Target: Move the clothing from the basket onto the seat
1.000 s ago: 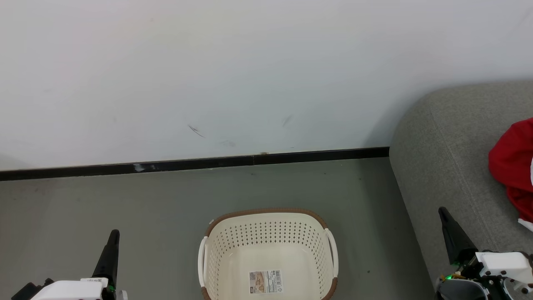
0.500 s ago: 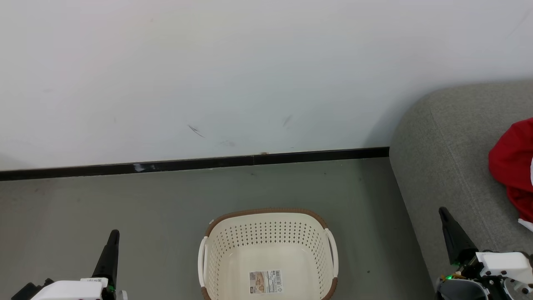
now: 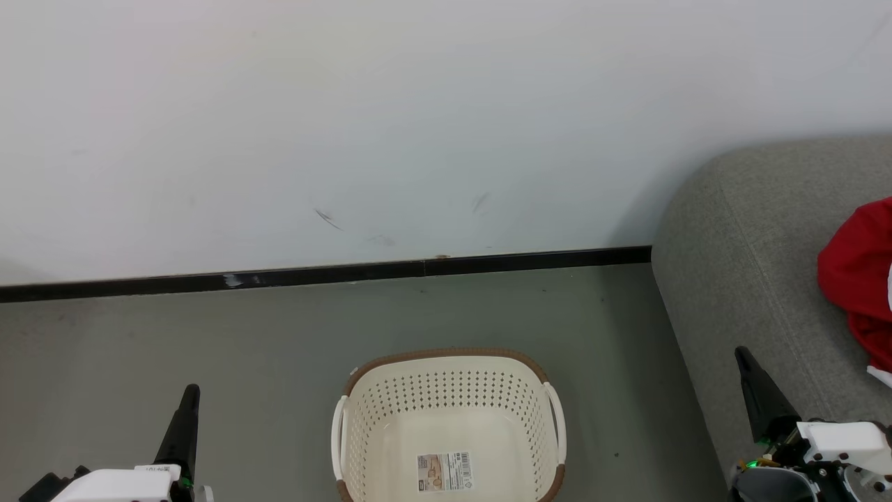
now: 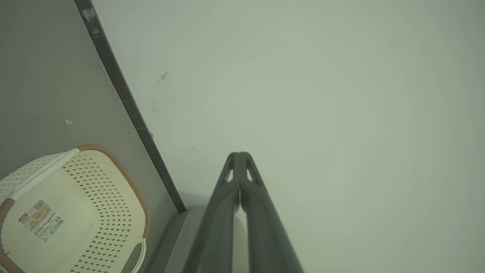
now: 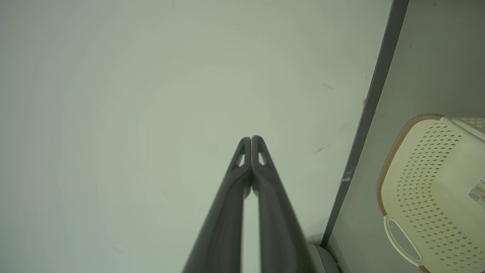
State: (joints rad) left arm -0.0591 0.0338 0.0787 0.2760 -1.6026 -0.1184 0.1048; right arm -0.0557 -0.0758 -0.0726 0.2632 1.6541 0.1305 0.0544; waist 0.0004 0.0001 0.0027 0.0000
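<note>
Head view: one basket [image 3: 446, 390] is seen standing on the grey floor [image 3: 209, 335] at the lower middle, cream-white, with perforated walls and a brown rim. Two white handles [image 3: 339, 436] are counted on it, one at each side, and one label sticker [image 3: 444, 472] is seen on its bare bottom. One seat [image 3: 752, 244], grey and woven, with a rounded corner and a stitched seam, is found at the right, with a strip of floor between it and the basket. The clothing [image 3: 860, 279] is laid on the seat at the right edge of the view, as one bright red heap with a little white at its lower end. How many garments make it up cannot be told, as the heap is cut off by the picture's edge. Two grippers are counted. The left gripper [image 3: 191, 392] is held over the floor at the lower left, well apart from the basket. The right gripper [image 3: 741, 353] is shown at the lower right against the seat's side. In each wrist view, two dark fingers are seen with their tips pressed together, so both pairs of jaws are closed tight and nothing is gripped. One black skirting strip [image 3: 334, 273] is run along the foot of one white wall [image 3: 418, 104], on which a few dark scuffs are marked. Part of the basket is also caught at the lower left of the left wrist view and at the right edge of the right wrist view.
</note>
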